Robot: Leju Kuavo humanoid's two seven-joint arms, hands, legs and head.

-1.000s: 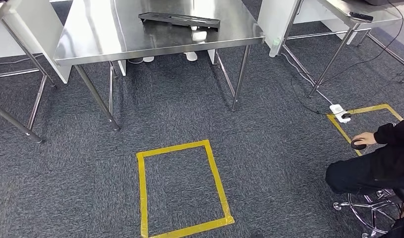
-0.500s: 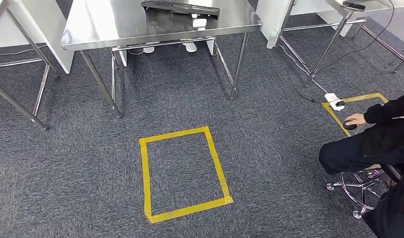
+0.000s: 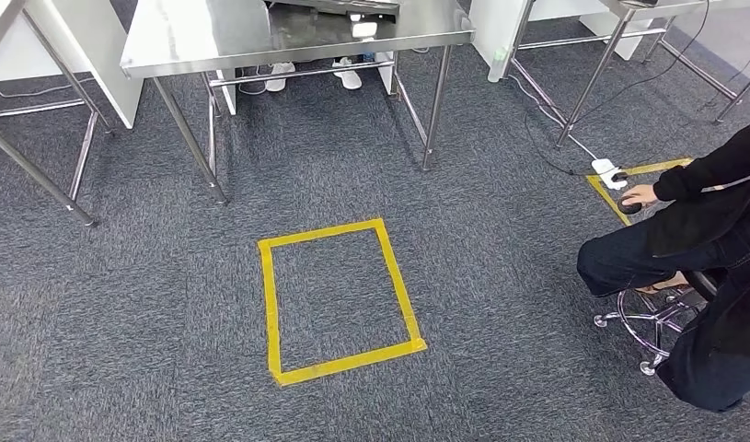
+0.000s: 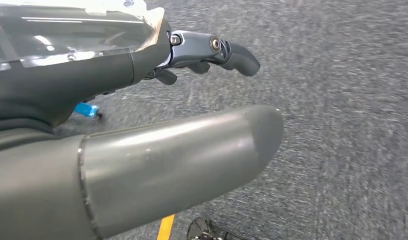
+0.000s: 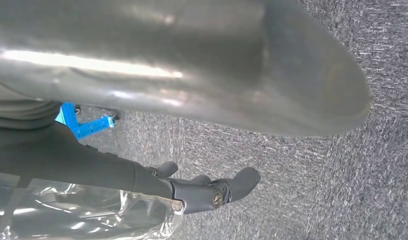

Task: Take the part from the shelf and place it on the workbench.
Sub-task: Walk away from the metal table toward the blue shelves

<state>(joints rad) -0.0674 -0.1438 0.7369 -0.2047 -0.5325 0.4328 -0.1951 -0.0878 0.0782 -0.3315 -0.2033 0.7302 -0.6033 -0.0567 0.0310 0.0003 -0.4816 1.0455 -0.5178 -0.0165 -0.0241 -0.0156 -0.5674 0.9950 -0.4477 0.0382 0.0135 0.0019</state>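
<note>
The part (image 3: 339,5), a dark flat piece, is seen lying on the steel surface (image 3: 214,41) at the far edge of the head view, cut off by the frame; it is in neither hand. Against the two earlier head pictures the whole scene has slid: the surface and the part have moved toward the far edge, and the yellow tape rectangle (image 3: 339,299) on the carpet has shifted the same way. This is read as camera motion, not as motion of the things; the robot is judged to be walking or tilting its view.

The left hand (image 4: 207,55) hangs over grey carpet, fingers held open, nothing seen between them. The right hand (image 5: 201,187) hangs likewise over carpet, fingers held open, empty. Both hands are wrapped partly in clear film.

Beside the surface, to the right of the tape rectangle, a person in dark clothes (image 3: 693,267) sits on a chrome-based stool (image 3: 651,322), one hand on a small dark object on the floor (image 3: 631,204) near a white power strip (image 3: 608,172).

Judgement: with the part already on a steel surface and both hands free, the placing step may be finished.
</note>
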